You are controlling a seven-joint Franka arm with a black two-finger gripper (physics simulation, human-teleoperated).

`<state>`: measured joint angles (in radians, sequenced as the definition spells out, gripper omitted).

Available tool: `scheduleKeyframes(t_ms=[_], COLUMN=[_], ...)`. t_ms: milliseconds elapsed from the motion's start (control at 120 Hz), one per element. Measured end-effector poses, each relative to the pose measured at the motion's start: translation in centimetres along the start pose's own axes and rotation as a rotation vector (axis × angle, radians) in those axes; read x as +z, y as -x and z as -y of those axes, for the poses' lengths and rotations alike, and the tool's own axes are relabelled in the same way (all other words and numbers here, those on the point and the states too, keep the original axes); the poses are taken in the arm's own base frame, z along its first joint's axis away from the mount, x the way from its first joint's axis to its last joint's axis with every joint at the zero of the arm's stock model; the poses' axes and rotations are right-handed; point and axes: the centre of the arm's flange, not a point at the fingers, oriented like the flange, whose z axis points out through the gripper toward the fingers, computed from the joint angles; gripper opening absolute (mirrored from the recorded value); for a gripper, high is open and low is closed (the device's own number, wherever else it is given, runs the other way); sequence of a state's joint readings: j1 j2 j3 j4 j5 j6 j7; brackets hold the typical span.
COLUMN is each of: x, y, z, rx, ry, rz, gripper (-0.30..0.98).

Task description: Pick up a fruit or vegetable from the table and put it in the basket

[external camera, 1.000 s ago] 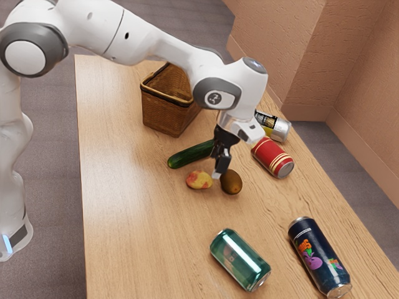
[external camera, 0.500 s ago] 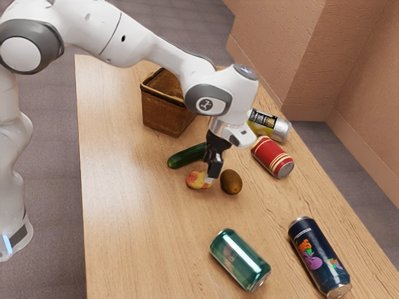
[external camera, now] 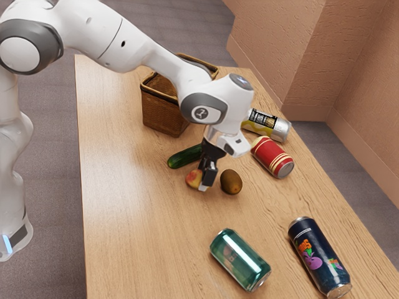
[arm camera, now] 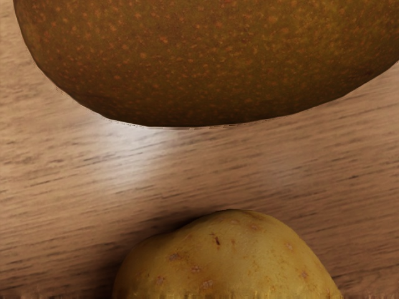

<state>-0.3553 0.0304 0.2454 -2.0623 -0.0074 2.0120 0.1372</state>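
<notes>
From here I can't tell whether the jaws (external camera: 205,181) are apart or gripping, but they'd best straddle the yellow-red fruit (external camera: 192,179) evenly, clear of the brown fruit (external camera: 231,182).

From where I stand I count four cans (external camera: 240,260), one basket (external camera: 163,117), one cucumber (external camera: 182,157), one yellow-and-red fruit or vegetable (external camera: 192,179), one brown oval one (external camera: 231,182), one robot arm (external camera: 93,28) and one desk (external camera: 137,243)

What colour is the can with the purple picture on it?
The can is dark blue. It shows best in the exterior view.
</notes>
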Motion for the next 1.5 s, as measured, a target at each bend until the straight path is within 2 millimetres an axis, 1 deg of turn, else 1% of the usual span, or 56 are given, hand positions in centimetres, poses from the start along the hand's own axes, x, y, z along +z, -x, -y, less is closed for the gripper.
scheduleKeyframes(t_ms=[233, 467, 783, 883, 1000, 1050, 1133, 1200, 1333, 1450, 1500], x=[0.1, 0.6, 0.7, 0.5, -0.1, -0.9, -3.4, -4.7, -9.8, -12.7, -14.4], y=[0.0, -0.1, -0.2, -0.2, -0.2, -0.4, -0.9, -1.0, -1.6, -1.6, -1.6], z=[0.7, 0.4, 0.2, 0.3, 0.4, 0.4, 0.4, 0.3, 0.3, 0.1, 0.1], rx=[-0.013, -0.007, -0.008, -0.011, -0.011, -0.01, -0.004, 0.002, 0.017, 0.025, 0.026], ry=[0.0, -0.001, -0.001, -0.002, -0.008, -0.012, -0.024, -0.033, -0.071, -0.092, -0.099], rz=[-0.001, 0.006, 0.006, 0.003, -0.005, -0.014, -0.045, -0.057, -0.122, -0.153, -0.171], gripper=[0.66, 0.66, 0.43, 0.39, 0.37, 0.37, 0.34, 0.33, 0.33, 0.33, 0.32])
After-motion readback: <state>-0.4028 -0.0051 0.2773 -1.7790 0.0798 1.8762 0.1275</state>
